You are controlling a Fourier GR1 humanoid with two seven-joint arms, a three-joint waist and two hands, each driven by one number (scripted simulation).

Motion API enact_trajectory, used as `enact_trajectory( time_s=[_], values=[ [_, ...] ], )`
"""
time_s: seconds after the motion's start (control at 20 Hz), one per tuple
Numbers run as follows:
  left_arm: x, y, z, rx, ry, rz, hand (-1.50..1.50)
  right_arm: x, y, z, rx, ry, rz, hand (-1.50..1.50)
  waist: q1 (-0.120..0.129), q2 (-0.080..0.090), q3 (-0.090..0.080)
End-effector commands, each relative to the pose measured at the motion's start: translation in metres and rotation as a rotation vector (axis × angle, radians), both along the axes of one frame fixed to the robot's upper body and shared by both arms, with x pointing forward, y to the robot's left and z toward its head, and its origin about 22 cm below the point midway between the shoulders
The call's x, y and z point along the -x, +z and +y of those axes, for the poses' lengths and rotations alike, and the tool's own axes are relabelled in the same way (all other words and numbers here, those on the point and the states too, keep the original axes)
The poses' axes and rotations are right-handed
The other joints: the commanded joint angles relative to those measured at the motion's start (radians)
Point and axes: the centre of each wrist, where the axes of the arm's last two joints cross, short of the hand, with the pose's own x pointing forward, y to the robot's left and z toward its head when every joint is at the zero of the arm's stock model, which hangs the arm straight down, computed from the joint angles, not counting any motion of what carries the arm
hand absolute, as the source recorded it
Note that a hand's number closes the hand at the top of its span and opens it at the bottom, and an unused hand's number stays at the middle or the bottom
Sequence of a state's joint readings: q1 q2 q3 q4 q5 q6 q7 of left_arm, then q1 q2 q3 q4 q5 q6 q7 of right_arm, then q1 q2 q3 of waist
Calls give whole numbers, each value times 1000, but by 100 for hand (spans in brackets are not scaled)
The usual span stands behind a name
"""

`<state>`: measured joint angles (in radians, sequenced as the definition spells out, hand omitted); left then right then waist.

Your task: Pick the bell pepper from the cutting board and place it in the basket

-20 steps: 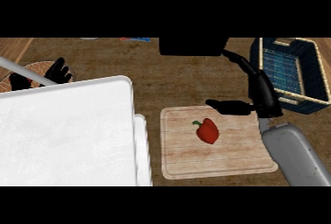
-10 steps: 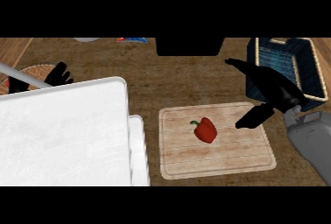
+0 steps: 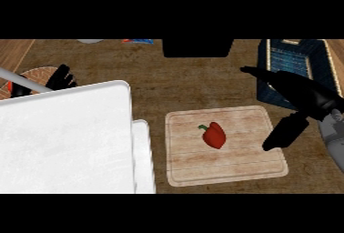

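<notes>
In the head view, a red bell pepper [image 3: 215,135] with a short green stem lies near the middle of a pale wooden cutting board [image 3: 225,167], which sits flat on the brown counter [image 3: 188,86]. The right hand [image 3: 302,95] hangs over the board's right edge, its fingers [image 3: 259,73] stretched out straight toward the far left and its thumb [image 3: 282,134] pointing down over the board's right side, so the fingers stand apart and hold nothing; the thumb is near the pepper but apart from it. Behind that hand, at the far right, stands a dark blue basket [image 3: 295,50]. A large white block [image 3: 64,141] fills the left side. Beyond its far left corner the left hand [image 3: 60,78] shows, fingers up and relaxed, beside a round wooden item [image 3: 33,75] that is partly hidden.
</notes>
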<state>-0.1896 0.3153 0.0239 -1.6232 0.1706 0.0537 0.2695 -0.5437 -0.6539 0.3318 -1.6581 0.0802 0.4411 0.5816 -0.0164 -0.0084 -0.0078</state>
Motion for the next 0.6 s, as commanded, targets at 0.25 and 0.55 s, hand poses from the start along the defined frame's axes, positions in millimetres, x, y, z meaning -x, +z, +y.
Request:
enact_trajectory(
  time_s=[0.25, 0.55],
  values=[
    [7, -29, 22, -76, 136, -3, 0, 11, -42, 18, -113, -28, -22, -150, 22, 11, 8],
    [-6, -26, 3, -67, 133, -8, 0, 16, -85, 3, -138, -21, -7, -150, 16, 13, 8]
  ],
)
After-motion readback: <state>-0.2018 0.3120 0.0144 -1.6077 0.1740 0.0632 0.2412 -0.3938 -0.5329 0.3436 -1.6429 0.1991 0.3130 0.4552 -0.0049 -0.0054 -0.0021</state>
